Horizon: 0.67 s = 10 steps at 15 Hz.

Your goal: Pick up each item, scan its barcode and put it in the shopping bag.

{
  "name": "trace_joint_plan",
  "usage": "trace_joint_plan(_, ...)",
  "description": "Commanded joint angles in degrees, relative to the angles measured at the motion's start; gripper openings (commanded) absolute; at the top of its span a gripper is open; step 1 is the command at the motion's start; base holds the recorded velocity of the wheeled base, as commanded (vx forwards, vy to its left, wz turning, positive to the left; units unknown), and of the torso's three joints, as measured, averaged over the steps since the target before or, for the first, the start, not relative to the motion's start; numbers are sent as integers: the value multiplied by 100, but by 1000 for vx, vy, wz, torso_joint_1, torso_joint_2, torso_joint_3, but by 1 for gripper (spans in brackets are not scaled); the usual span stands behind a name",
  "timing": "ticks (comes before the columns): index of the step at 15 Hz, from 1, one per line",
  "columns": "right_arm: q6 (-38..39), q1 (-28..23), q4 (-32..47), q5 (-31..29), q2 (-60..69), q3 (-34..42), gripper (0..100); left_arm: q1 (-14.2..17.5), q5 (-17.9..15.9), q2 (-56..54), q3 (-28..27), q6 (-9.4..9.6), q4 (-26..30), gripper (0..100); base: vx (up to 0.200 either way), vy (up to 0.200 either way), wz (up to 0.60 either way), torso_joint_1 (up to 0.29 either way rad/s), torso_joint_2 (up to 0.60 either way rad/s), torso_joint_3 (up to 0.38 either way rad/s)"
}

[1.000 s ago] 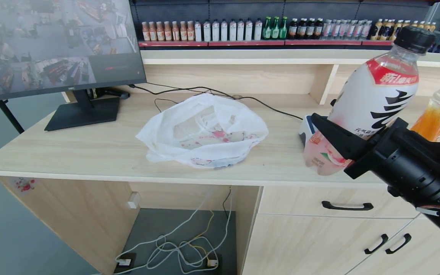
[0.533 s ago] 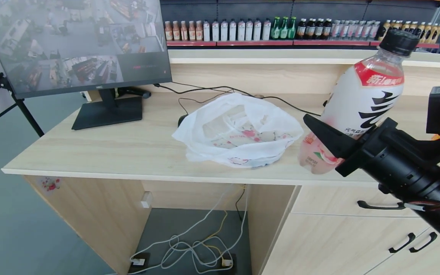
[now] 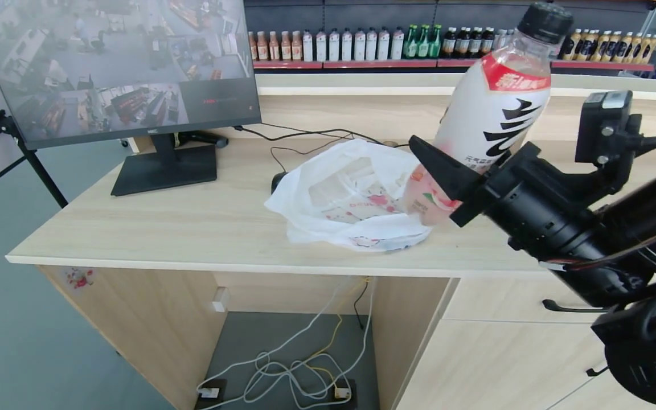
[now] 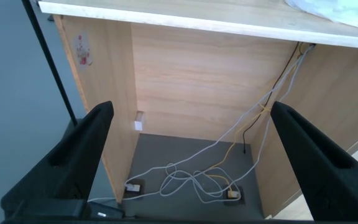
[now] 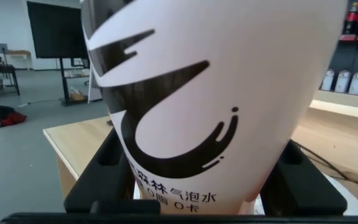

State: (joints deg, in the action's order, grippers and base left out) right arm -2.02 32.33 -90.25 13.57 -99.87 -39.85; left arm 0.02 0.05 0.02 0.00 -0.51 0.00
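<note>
The right jaws clamp the lower part of the bottle (image 3: 490,108), holding it tilted and lifted at the right edge of the open bag (image 3: 339,199) on the counter (image 3: 191,228). The left jaws hang spread wide, near counter height, facing its open bay.

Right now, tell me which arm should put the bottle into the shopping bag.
The right. Its hand grips the bottle, held up at the right side of the shopping bag. The left hand is open and empty, near counter height, facing the space under the counter.
</note>
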Motion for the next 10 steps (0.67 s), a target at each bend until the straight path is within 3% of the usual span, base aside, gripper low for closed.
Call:
trace_joint_plan(1, 71, 388, 25, -38, -991, -1104, 0, -2, 4, -2, 0, -10, 0, 100, 0, 0, 0, 0, 0, 0)
trace_joint_plan(4, 106, 749, 552, -460, -1518, -1877, 0, -2, 4, -2, 0, -10, 0, 100, 0, 0, 0, 0, 0, 0)
trace_joint_plan(6, 132, 722, 1800, -460, -1677, -2906, 0, -2, 4, -2, 0, -2, 0, 100, 0, 0, 0, 0, 0, 0)
trace_joint_plan(10, 220, 546, 3268, -513, -2151, -4224, 0, -2, 4, -2, 0, -2, 0, 100, 0, 0, 0, 0, 0, 0)
